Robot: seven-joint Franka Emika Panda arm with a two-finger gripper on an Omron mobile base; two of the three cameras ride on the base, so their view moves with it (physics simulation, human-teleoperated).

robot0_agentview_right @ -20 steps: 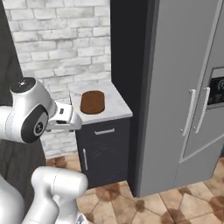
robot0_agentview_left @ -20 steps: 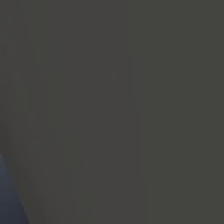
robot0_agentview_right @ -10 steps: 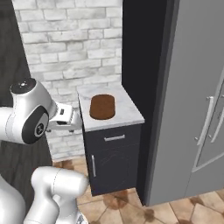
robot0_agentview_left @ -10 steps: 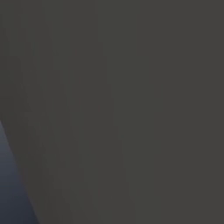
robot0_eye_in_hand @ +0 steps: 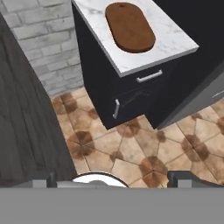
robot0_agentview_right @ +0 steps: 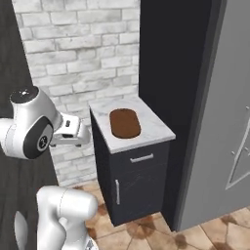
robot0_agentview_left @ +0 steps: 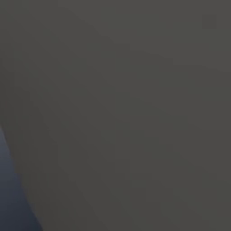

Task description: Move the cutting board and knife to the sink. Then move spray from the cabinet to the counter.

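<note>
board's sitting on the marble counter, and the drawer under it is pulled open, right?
Not quite. The cutting board does lie flat on the marble counter, but the drawer beneath it is closed, its front flush with the cabinet face. The hand view shows this plainly, and the right base view agrees.

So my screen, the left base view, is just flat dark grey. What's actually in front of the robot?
Observer: The right base view shows a small marble counter against a brick wall.
Operator: Anything on it?
Observer: A dark-brown oval cutting board, lying flat.
Operator: Is the hand holding anything?
Observer: No. In the hand view the hand is open and empty, above the tiled floor, not touching the board.
</note>
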